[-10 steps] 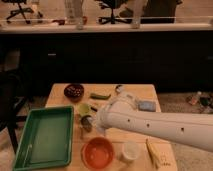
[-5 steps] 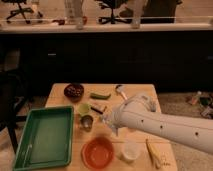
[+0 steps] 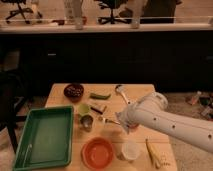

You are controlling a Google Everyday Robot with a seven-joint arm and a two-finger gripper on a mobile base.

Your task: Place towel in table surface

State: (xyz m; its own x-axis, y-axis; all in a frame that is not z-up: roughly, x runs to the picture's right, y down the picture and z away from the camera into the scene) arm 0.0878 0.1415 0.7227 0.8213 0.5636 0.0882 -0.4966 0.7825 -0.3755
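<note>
My white arm [image 3: 165, 120] reaches in from the right over the wooden table [image 3: 60, 95]. Its gripper [image 3: 122, 115] is at the arm's left end, above the middle of the table, just right of a small metal cup [image 3: 86, 122]. No towel shows; the right part of the table, where a blue-grey thing lay earlier, is hidden behind the arm. I see a thin metal fork held in the gripper.
A green tray [image 3: 45, 137] lies at the front left. An orange bowl [image 3: 97, 152], a white cup [image 3: 130, 150] and a yellow item [image 3: 154, 154] are along the front. A dark bowl [image 3: 74, 90], a green item [image 3: 100, 95], a green cup [image 3: 83, 109] and a white spoon [image 3: 120, 91] lie farther back.
The arm has swung to the right and back; the gripper moved right, away from the metal cup. The arm now covers the blue-grey thing at the table's right.
</note>
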